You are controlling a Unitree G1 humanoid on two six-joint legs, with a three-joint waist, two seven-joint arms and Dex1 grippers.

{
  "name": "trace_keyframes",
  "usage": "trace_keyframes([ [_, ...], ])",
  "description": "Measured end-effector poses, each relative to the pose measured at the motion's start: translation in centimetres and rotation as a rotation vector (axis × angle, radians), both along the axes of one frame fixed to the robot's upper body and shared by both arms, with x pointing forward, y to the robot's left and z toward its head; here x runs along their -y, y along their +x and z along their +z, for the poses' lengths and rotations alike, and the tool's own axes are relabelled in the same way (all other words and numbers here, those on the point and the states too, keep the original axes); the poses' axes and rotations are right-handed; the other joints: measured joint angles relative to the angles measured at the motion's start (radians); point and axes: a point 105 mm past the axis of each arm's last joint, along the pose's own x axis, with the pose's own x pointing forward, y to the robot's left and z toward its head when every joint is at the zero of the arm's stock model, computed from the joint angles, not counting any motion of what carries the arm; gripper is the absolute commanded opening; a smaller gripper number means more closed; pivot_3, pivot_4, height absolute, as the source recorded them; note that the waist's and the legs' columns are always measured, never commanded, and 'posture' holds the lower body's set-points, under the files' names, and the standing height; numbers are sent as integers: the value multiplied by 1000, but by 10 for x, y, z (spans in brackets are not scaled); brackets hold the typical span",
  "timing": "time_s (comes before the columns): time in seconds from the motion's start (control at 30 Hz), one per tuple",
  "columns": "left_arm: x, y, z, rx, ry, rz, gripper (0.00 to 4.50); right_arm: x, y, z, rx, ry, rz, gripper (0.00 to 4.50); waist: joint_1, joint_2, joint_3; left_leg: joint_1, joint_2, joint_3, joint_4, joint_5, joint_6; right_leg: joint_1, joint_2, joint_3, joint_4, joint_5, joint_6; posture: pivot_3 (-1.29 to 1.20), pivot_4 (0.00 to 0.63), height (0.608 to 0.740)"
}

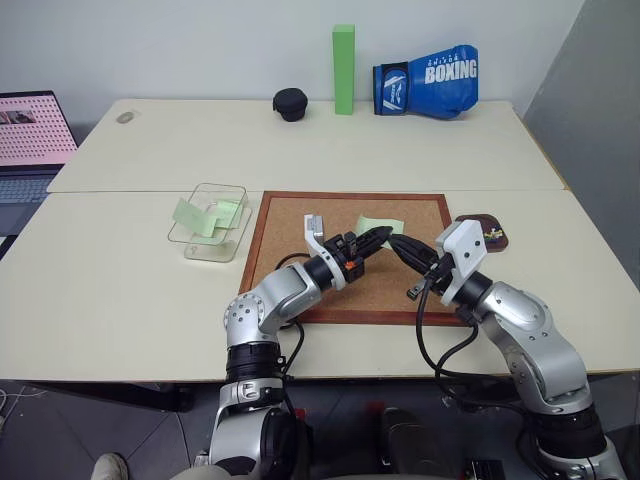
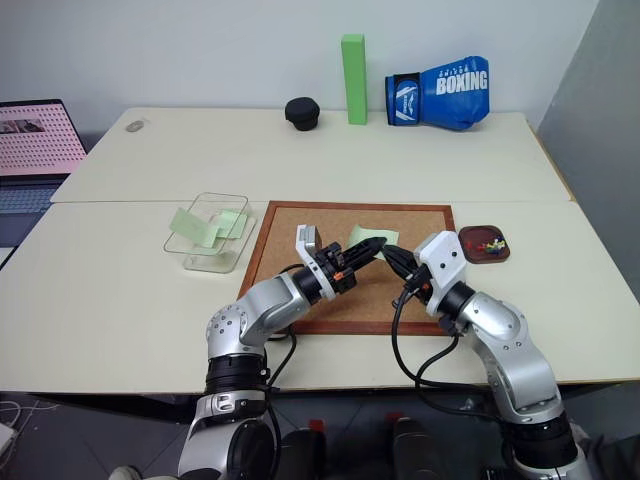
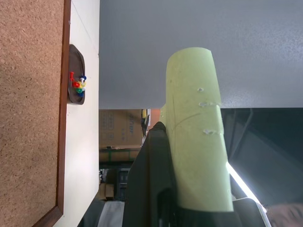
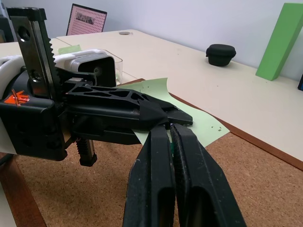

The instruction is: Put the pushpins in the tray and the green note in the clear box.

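The left gripper clamps the green note (image 4: 199,124) and the right a green pushpin above the corkboard (image 1: 300,260): left gripper (image 1: 383,236) from 9 o'clock, right gripper (image 1: 397,246) from 3.

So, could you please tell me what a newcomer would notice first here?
Both hands meet over the corkboard: the left hand is shut on the green note, and the right hand is shut too. Behind them stand a blue boxing glove and a tall green block.
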Motion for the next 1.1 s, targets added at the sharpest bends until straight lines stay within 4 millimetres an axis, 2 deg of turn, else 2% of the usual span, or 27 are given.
trace_keyframes([
  [0.13, 0, 0, -1, 5, 17, -3, 35, 1, -1, -1, -6, 6, -3, 0, 0, 0, 0, 0, 0, 0, 0, 0, 0, 0, 0, 0, 0, 0, 0, 0, 150, 740],
  [0.3, 0, 0, -6, 21, 73, -7, 35, 2, -4, 10, 8, 41, -8, 0, 0, 0, 0, 0, 0, 0, 0, 0, 0, 0, 0, 0, 0, 0, 0, 0, 150, 740],
  [1.0, 3, 2, -14, 45, 130, 6, 35, 6, -2, 19, -24, 119, -47, 0, -1, 0, 0, -1, 0, 0, -1, 0, 0, -1, 0, 0, -1, 0, -1, 0, 150, 740],
  [1.1, -1, 2, -16, 103, 212, 12, 35, 12, 3, 20, -12, 112, -98, 0, -2, 0, 0, -1, 0, 0, -1, 0, 0, -2, 0, 0, 0, 0, -1, 0, 150, 740],
])
